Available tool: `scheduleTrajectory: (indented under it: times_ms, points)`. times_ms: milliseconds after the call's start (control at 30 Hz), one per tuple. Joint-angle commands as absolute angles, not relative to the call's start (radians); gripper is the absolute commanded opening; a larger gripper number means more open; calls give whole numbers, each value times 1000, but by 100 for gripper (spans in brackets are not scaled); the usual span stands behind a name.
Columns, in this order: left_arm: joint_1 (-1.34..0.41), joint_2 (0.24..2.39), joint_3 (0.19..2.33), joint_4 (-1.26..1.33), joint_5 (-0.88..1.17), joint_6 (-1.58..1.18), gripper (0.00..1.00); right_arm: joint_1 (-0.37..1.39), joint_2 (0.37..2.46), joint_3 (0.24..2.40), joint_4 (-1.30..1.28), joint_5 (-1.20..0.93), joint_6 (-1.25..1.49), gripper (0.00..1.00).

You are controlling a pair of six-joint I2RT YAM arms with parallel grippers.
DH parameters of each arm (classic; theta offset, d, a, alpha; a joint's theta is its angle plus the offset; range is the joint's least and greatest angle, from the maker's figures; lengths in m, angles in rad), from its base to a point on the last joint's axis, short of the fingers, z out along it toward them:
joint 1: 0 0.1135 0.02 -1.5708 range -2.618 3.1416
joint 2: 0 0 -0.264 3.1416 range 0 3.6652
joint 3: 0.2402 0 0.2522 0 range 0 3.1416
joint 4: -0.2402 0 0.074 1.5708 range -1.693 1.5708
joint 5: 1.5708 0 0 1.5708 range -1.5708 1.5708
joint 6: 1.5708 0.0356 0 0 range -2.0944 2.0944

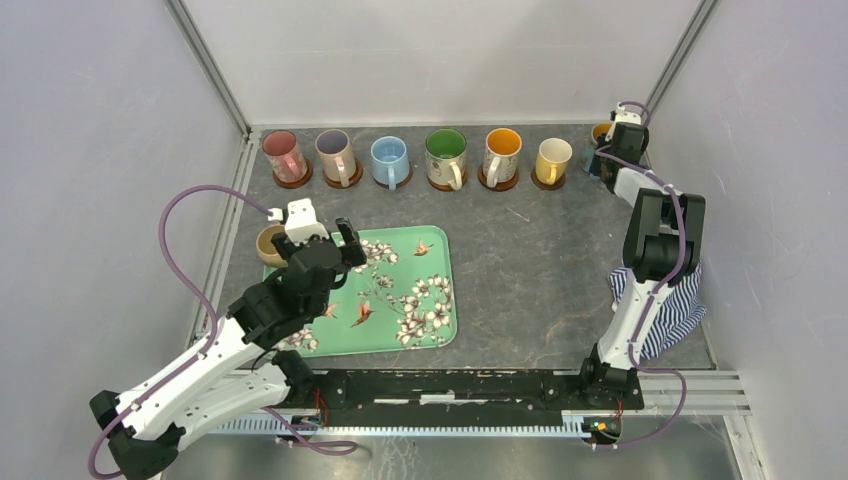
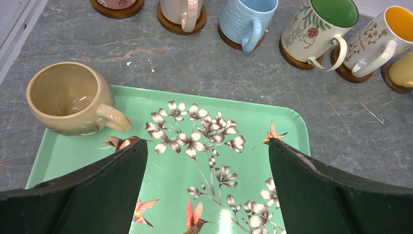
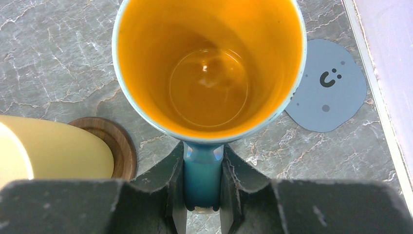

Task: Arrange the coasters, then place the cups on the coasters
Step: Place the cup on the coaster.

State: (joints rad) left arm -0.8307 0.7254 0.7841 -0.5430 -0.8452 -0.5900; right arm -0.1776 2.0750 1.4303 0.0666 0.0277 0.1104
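Orange-lined cup (image 3: 209,68): your right end effector (image 3: 203,163) is clamped on its handle just beside the blue-grey coaster (image 3: 331,87), but placing calls for setting it on the brown coaster under it, while your left end effector (image 2: 207,146) hangs wide apart above the tray (image 2: 253,109) near the tan cup (image 2: 68,97).

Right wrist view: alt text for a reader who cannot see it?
The right gripper is shut on the handle of a blue mug with an orange inside, seen from above. A blue-grey coaster lies beside it; a yellow mug stands on a brown coaster.
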Motion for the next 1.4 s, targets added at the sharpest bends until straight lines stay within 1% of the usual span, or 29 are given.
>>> scheduleTrajectory:
  times_ms: [0, 133, 200, 467, 800, 1367]
  points:
    - [-825, 714, 787, -512, -874, -560, 100, -173, 2063, 1477, 97, 48, 120, 8]
    - [-825, 714, 787, -512, -876, -560, 100, -173, 2056, 1490, 94, 57, 117, 8]
    - [-825, 714, 785, -511, -875, -560, 100, -173, 2051, 1499, 93, 65, 112, 6]
    - [-825, 717, 785, -510, -876, -560, 100, -173, 2038, 1538, 113, 85, 102, 0]
    - [-824, 728, 787, -509, -875, -558, 100, -173, 2051, 1582, 118, 102, 95, 0]
    - [-816, 743, 787, -508, -874, -557, 100, -173, 2139, 1672, 78, 123, 83, 0]
